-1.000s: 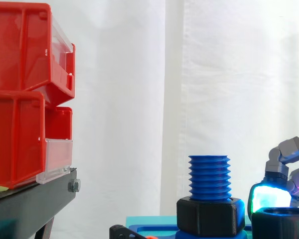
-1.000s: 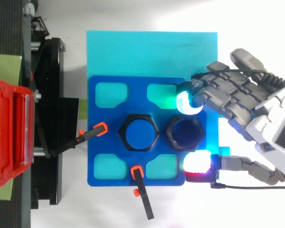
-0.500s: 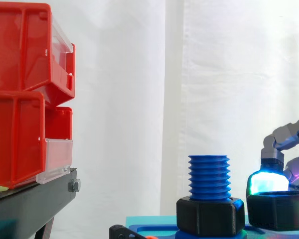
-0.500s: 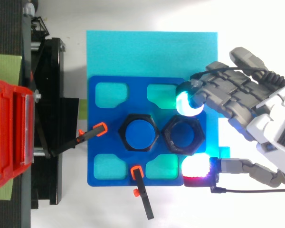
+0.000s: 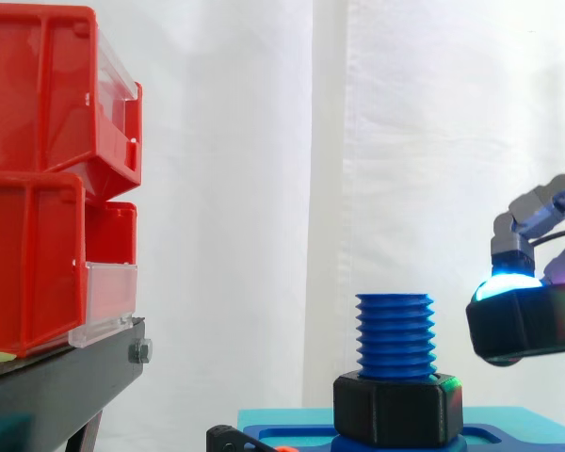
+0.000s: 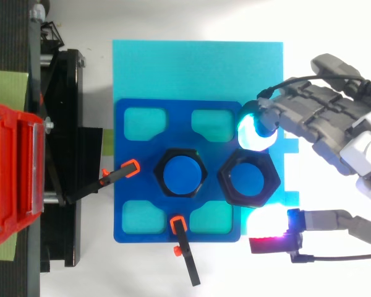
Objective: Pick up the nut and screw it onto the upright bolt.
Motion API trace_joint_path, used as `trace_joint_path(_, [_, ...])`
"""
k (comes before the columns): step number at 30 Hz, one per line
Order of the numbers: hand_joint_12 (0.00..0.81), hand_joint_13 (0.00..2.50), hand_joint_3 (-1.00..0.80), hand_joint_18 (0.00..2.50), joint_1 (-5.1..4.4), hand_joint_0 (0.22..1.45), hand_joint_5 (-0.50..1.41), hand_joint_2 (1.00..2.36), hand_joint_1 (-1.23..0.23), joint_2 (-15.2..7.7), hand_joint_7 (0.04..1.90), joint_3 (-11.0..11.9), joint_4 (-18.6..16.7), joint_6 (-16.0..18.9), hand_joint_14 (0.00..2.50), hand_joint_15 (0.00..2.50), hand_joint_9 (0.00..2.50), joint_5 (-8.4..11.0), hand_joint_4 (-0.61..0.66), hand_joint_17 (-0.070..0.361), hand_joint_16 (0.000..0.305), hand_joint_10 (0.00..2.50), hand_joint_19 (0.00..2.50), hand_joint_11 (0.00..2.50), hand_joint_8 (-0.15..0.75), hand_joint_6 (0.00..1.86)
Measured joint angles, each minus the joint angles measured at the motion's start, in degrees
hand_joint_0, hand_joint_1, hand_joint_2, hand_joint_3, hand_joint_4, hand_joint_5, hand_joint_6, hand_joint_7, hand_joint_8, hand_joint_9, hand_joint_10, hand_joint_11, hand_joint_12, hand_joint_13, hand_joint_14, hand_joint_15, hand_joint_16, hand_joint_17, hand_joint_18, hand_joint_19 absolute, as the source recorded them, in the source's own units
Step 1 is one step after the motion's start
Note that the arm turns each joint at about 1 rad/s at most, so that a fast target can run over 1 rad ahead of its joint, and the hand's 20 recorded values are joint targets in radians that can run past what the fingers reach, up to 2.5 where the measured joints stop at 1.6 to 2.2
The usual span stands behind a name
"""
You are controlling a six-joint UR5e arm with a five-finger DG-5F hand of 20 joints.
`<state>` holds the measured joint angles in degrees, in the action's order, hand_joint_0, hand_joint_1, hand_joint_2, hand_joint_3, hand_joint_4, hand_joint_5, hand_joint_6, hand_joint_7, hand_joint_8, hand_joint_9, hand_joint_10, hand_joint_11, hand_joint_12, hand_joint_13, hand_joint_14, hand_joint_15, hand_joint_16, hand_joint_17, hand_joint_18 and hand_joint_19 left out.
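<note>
Pinching black nut between glowing pads of hand, fingers and thumb closing on opposite sides. Hanging clear of blue plate, near upright blue bolt on its right in the side view, level with its threads, not touching. Sitting round bolt's base: second nut. Lying beneath plate: cyan mat. Standing at left: red bins.

The nut and the bolt look like matt plastic, the bins at left glossy plastic, the curtain cloth.
</note>
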<state>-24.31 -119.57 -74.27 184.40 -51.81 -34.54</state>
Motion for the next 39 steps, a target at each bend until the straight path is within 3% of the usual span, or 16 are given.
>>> trace_joint_path(7, [0.314,0.47,-0.5,0.22,1.08,0.57,-0.14,1.0,-0.63,0.41,1.27,3.78,5.71,2.84,0.0,0.02,0.67,-2.0,0.24,0.078,0.035,0.01,0.0,0.45,0.304,0.51])
trace_joint_path(13, [0.315,0.47,-0.5,0.22,2.57,0.57,-0.14,1.0,-0.63,0.56,1.26,6.43,8.12,4.44,0.0,0.02,0.67,-5.43,0.24,0.078,0.035,0.01,0.0,0.45,0.306,0.51])
trace_joint_path(16, [0.315,0.47,-0.5,0.22,3.43,0.57,-0.14,1.0,-0.63,0.87,1.26,7.29,9.81,5.53,0.0,0.01,0.67,-7.37,0.24,0.078,0.035,0.01,0.0,0.45,0.306,0.51])
trace_joint_path(22, [0.316,0.47,-0.5,0.22,5.13,0.57,-0.14,1.0,-0.64,1.45,1.26,7.9,10.81,7.45,0.0,0.02,0.67,-9.48,0.24,0.078,0.035,0.01,0.0,0.45,0.307,0.51])
trace_joint_path(27, [0.316,0.47,-0.5,0.22,6.39,0.57,-0.14,1.0,-0.63,1.48,1.26,8.06,8.5,7.51,0.0,0.02,0.67,-12.27,0.24,0.078,0.035,0.01,0.0,0.45,0.307,0.51])
trace_joint_path(31, [0.314,0.47,-0.5,0.22,7.21,0.57,-0.14,1.0,-0.64,1.47,1.26,8.07,3.18,6.32,0.0,0.02,0.67,-16.05,0.24,0.078,0.035,0.01,0.0,0.46,0.304,0.51])
trace_joint_path(34, [0.315,0.47,-0.5,0.22,7.52,0.57,-0.14,1.0,-0.63,1.43,1.27,8.08,-0.43,5.11,0.0,0.02,0.67,-17.91,0.24,0.078,0.035,0.01,0.0,0.46,0.305,0.51])
trace_joint_path(39, [0.316,0.47,-0.5,0.22,7.77,0.57,-0.14,1.0,-0.63,1.08,1.27,8.06,-3.6,3.69,0.0,0.02,0.67,-20.48,0.24,0.079,0.035,0.01,0.0,0.45,0.306,0.5])
